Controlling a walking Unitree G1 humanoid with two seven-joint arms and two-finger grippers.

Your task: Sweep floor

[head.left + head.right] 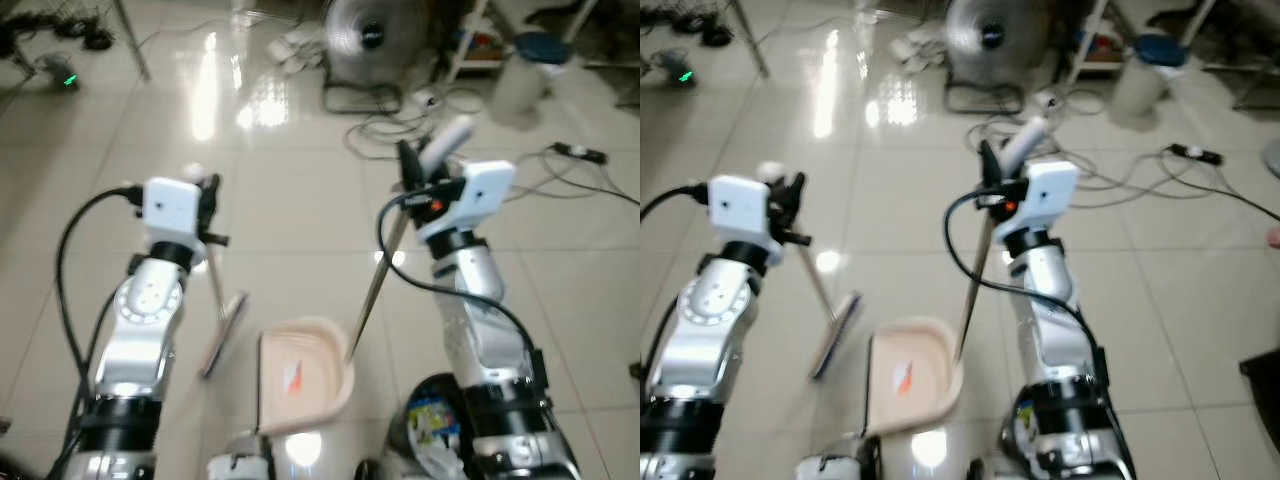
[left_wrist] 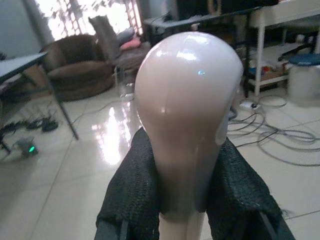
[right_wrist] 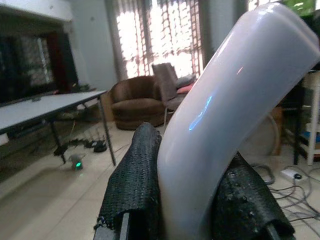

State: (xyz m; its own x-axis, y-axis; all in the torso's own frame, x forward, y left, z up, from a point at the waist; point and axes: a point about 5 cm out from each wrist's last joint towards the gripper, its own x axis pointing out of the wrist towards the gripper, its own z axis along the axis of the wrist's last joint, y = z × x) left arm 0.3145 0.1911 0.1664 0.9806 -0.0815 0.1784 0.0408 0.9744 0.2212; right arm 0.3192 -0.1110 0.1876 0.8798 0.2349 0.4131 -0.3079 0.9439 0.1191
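Observation:
My left gripper (image 1: pixel 208 190) is shut on the pale rounded top of a broom handle (image 2: pixel 187 100), with black fingers (image 2: pixel 132 190) on both sides of it. The thin handle runs down to the broom head (image 1: pixel 222 335), which is tilted just left of the dustpan. A cream dustpan (image 1: pixel 300 375) rests on the tiled floor between my arms, with a small orange scrap (image 1: pixel 292 378) inside. Its long handle (image 1: pixel 375 285) rises to my right gripper (image 1: pixel 420 165), shut on the white curved grip (image 3: pixel 225 100).
A floor fan (image 1: pixel 372 35) stands ahead, with loose cables (image 1: pixel 450 120) and a power strip (image 1: pixel 578 152) spread to the right. A white container with a blue lid (image 1: pixel 525 70) is at the far right. A dark bin (image 1: pixel 430 425) sits by my right side. A table leg (image 1: pixel 130 40) is at the far left.

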